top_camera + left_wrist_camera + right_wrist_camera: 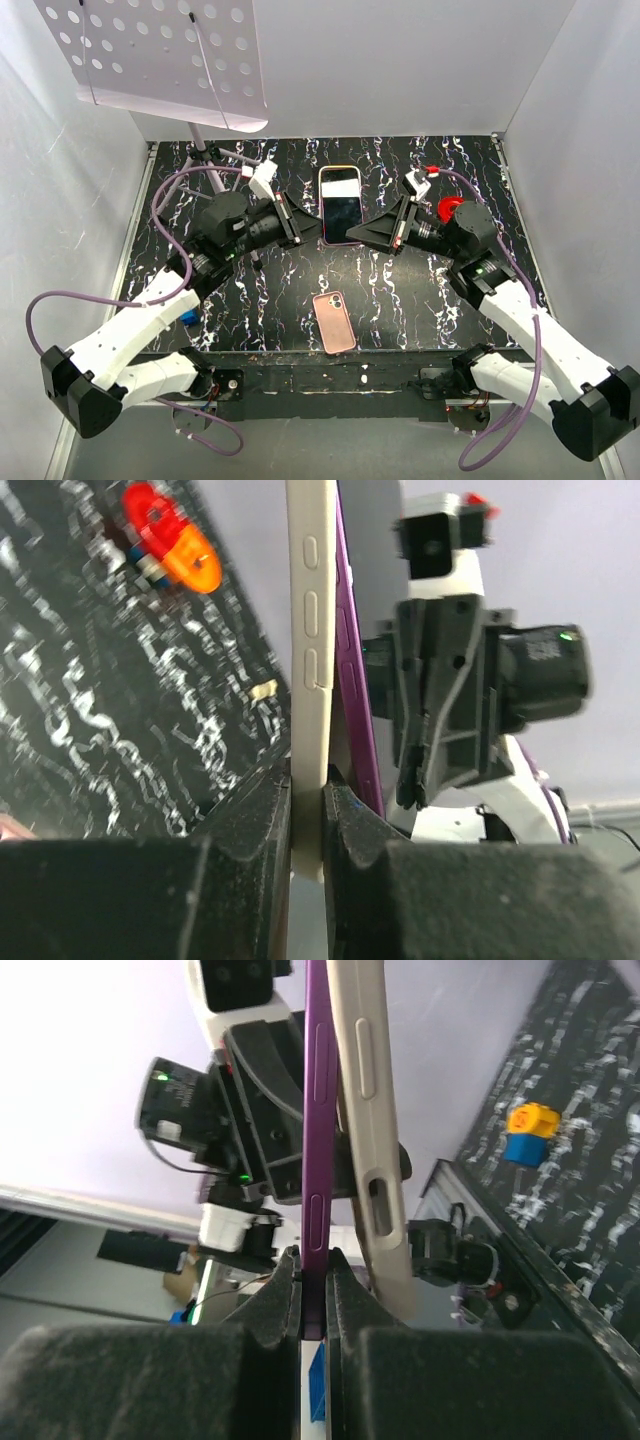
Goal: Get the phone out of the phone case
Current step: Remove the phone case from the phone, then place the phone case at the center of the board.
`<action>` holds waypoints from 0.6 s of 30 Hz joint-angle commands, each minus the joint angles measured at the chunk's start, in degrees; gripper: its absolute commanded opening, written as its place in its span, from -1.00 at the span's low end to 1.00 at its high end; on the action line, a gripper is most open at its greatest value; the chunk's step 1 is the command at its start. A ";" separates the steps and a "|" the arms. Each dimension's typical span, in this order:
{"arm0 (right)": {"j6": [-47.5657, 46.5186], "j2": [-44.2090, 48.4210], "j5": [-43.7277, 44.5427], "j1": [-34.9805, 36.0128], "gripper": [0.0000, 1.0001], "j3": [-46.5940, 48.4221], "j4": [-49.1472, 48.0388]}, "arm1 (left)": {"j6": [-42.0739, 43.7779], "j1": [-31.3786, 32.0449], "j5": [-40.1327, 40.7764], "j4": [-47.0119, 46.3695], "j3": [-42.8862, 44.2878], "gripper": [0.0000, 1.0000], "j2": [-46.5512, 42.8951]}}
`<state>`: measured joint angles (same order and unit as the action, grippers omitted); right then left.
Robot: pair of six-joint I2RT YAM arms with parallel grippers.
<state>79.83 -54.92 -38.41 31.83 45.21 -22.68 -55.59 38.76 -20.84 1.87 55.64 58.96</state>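
The phone (316, 1160), purple at its edge, was held off the table (420, 290) between both hands, screen toward the top camera. The right hand (315, 1260) was pinched narrow on the phone's edge. The cream case (308, 630) lay along the phone, splayed away from it near the right hand. The left hand (307, 790) was clamped tight on the case's rim.
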 commanded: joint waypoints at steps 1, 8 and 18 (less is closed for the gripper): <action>-10.73 5.51 -0.62 0.51 -0.97 3.65 11.84 | 0.41 -0.44 16.68 23.14 5.71 -1.00 3.17; -21.64 10.44 4.66 0.51 -0.97 9.45 28.99 | -9.26 -0.35 16.28 21.69 -2.98 -1.00 4.32; -27.36 11.85 10.38 0.51 -0.97 16.05 38.32 | -27.17 18.95 22.38 4.64 -16.16 -1.00 5.81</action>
<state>56.71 -43.99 -31.66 32.25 58.08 13.41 -72.07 48.16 -5.13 15.20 41.89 64.88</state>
